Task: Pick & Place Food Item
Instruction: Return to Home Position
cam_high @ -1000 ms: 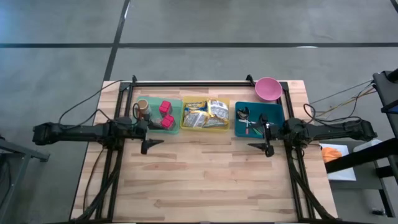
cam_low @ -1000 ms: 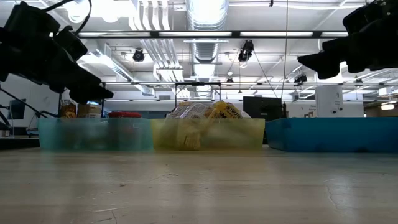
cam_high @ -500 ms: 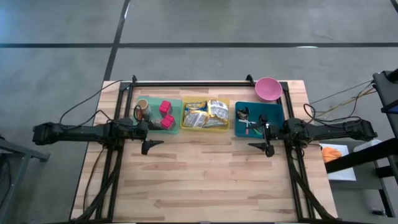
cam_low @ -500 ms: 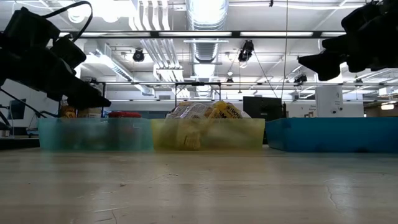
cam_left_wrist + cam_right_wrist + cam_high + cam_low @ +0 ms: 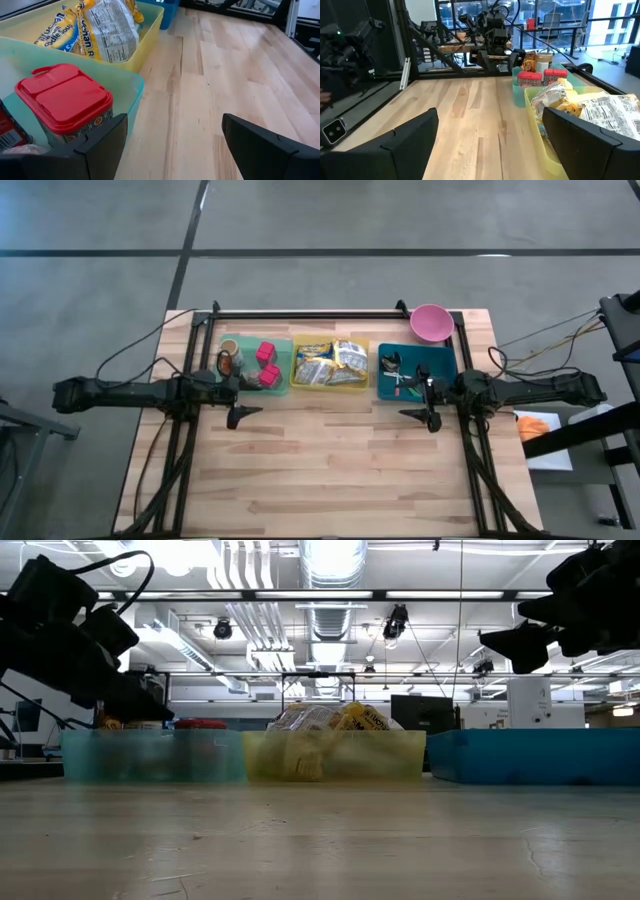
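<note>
Yellow noodle packs (image 5: pixel 330 364) lie in the yellow bin (image 5: pixel 329 387); red seasoning cans (image 5: pixel 266 353) stand in the green bin (image 5: pixel 255 340) at its three o'clock. Both claws hang released: left gripper (image 5: pixel 238 393) at the green bin's six o'clock edge, right gripper (image 5: pixel 428 400) at the blue bin's seven o'clock.

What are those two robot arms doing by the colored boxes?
Neither arm is holding anything. The left gripper hangs open above the table in front of the green bin, and the right gripper hangs open in front of the blue bin. Red cans sit in the green bin, noodle packs in the yellow bin.
</note>
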Available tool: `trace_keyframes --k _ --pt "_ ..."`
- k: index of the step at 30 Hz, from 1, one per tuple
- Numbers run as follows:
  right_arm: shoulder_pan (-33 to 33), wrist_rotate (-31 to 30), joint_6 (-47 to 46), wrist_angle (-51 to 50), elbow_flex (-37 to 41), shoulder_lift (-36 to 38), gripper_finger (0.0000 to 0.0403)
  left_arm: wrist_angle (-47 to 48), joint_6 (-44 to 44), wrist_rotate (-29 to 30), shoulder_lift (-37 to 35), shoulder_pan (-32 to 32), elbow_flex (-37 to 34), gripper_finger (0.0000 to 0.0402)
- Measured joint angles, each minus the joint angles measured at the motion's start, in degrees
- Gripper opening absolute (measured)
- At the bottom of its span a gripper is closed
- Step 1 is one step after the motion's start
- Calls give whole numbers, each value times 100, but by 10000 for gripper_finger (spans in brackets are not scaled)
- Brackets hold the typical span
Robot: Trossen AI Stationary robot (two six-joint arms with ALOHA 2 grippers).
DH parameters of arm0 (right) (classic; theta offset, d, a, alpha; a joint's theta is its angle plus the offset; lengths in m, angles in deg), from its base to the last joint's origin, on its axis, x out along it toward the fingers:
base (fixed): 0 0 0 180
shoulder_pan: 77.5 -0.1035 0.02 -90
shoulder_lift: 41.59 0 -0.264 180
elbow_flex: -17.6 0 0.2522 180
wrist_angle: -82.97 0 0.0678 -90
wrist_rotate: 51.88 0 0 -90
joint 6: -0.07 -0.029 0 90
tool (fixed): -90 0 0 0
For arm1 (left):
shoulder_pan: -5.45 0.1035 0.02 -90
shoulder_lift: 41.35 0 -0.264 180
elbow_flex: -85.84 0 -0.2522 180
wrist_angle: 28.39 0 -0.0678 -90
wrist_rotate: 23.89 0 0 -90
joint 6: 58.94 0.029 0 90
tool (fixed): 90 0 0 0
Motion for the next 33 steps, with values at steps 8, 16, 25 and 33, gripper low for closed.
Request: trace_keyframes --k 8,16,25,33 --pt "0 1 67 0 0 0 352 17 0 0 0 2 0 333" --pt "0 3 15 0 0 0 352 17 0 0 0 2 -2 333" --pt "-2 5 7 -11 0 -2 352 15 0 -2 0 2 -4 333" --pt "-2 5 21 -20 0 -2 352 13 0 -2 0 2 -4 333"
